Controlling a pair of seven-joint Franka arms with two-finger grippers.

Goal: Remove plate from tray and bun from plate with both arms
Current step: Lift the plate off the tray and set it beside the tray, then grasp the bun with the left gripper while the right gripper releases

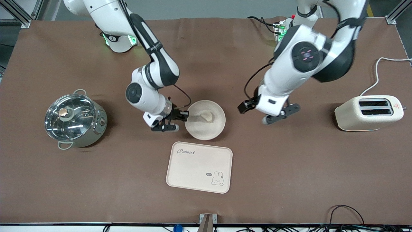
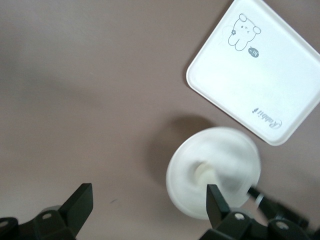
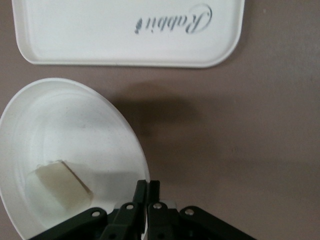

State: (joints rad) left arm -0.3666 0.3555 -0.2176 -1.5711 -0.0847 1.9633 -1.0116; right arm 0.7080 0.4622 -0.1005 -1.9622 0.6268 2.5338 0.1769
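The round cream plate (image 1: 206, 130) is at the table's middle, just farther from the front camera than the rabbit tray. The pale half-moon bun (image 1: 206, 116) lies in it. My right gripper (image 1: 186, 115) is shut on the plate's rim at the side toward the right arm's end. In the right wrist view the shut fingers (image 3: 148, 189) pinch the rim of the plate (image 3: 75, 125), with the bun (image 3: 60, 187) beside them. My left gripper (image 1: 265, 112) is open and empty over bare cloth beside the plate. The left wrist view shows that gripper (image 2: 148, 210), the plate (image 2: 230, 150) and the bun (image 2: 202, 172).
The rectangular rabbit tray (image 1: 199, 167) lies nearer the front camera than the plate. A steel pot with a glass lid (image 1: 74, 120) stands toward the right arm's end. A cream toaster (image 1: 368, 112) with its white cord stands toward the left arm's end.
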